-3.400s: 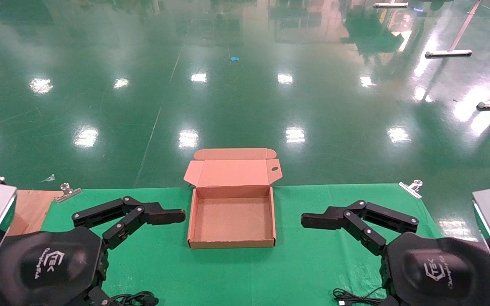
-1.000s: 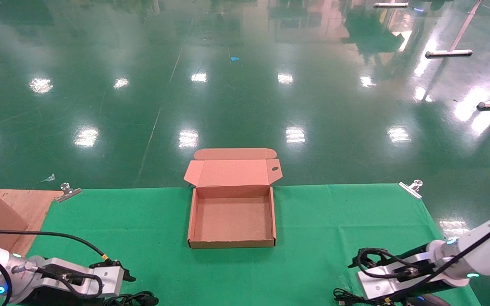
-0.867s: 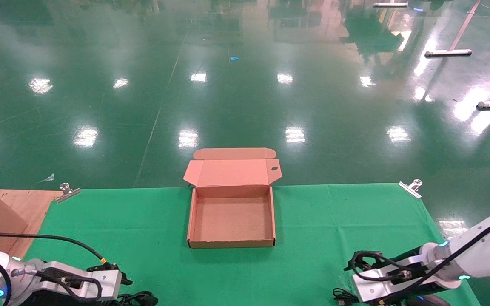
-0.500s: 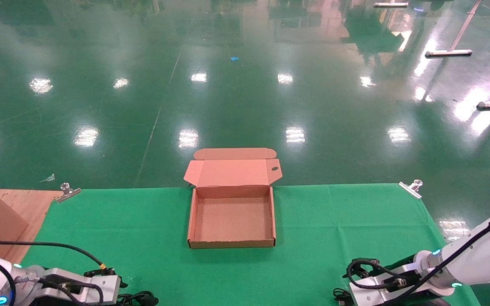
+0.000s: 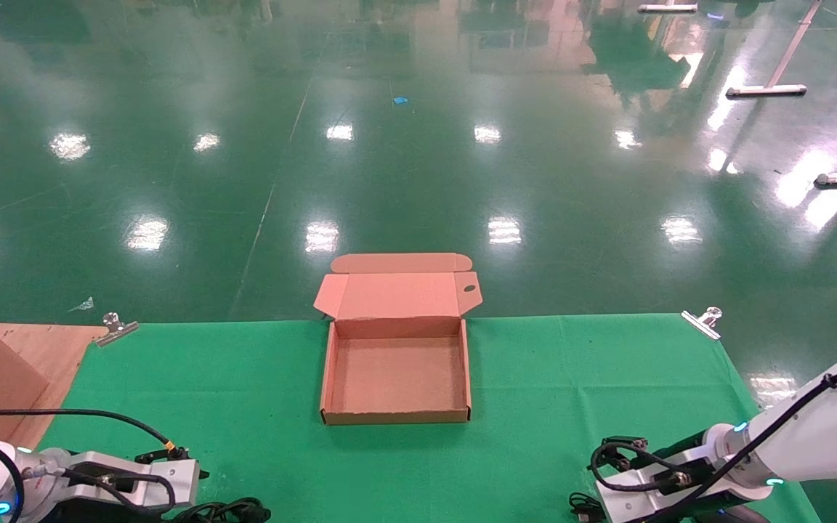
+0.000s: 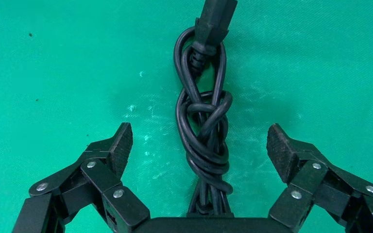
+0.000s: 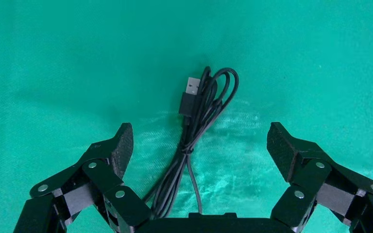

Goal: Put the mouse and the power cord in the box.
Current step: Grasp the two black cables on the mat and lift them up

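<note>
Head view: the box (image 5: 395, 378) lies open in the middle of the green-covered bench (image 5: 571, 378), lid folded back past the far edge, bare cloth on both sides of it. Metal clips (image 5: 702, 320) hold the cloth at the far corners, with glossy green floor (image 5: 418, 145) beyond. Both arms sit low at the near edge, left and right, well apart from the box. Left wrist view: the left gripper (image 6: 201, 145) hangs over the cloth with its fingers (image 6: 121, 143) spread wide; the power cord (image 6: 204, 136), a knotted black bundle with a chunky plug, lies between them, touching neither. Right wrist view: the right gripper (image 7: 201, 145) is likewise spread wide above the mouse's thin looped cable (image 7: 199, 126) and USB plug (image 7: 191, 94); the mouse body is hidden.
</note>
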### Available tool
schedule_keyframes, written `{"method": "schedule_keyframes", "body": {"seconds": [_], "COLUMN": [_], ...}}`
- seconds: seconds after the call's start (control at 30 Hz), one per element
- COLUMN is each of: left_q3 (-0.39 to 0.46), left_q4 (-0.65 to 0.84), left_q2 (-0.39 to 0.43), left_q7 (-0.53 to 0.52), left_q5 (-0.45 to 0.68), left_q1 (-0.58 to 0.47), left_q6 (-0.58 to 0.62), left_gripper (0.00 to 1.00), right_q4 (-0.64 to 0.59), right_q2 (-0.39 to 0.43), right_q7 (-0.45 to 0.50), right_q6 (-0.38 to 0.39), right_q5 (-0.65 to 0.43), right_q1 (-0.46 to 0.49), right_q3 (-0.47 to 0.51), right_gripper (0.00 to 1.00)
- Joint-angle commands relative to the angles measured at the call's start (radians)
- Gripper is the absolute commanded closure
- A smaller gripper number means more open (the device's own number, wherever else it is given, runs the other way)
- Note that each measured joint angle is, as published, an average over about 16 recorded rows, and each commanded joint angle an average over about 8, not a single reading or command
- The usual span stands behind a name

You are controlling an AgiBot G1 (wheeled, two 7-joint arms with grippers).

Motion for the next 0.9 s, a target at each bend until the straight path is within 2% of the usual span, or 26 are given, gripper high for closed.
{"method": "schedule_keyframes", "body": {"seconds": [0.03,0.2,0.23,0.27,0.9], "left_q3": [-0.002,-0.003,-0.003,-0.003,-0.008], "left_q4": [0.006,0.012,0.013,0.013,0.028], "left_q2": [0.001,0.002,0.003,0.003,-0.003], "left_q7": [0.001,0.007,0.008,0.009,0.015], "left_q5": [-0.002,-0.004,-0.004,-0.004,-0.011], "left_q1": [-0.001,-0.002,-0.003,-0.003,-0.001], "left_q6": [-0.005,-0.013,-0.015,-0.016,-0.036], "left_gripper": [0.18,0.80,0.91,0.98,1.00], "right_q4": [-0.013,-0.037,-0.041,-0.045,-0.099], "right_q2": [-0.006,-0.014,-0.015,-0.016,-0.027], "right_q7": [-0.009,-0.027,-0.031,-0.034,-0.070], "right_q6": [0.001,0.011,0.013,0.015,0.022], "right_q5": [-0.001,-0.005,-0.006,-0.007,0.000], "right_q1": [0.003,0.009,0.010,0.011,0.025], "right_q3": [-0.001,-0.004,-0.004,-0.004,0.000], "right_gripper": [0.18,0.80,0.92,0.99,1.00]}}
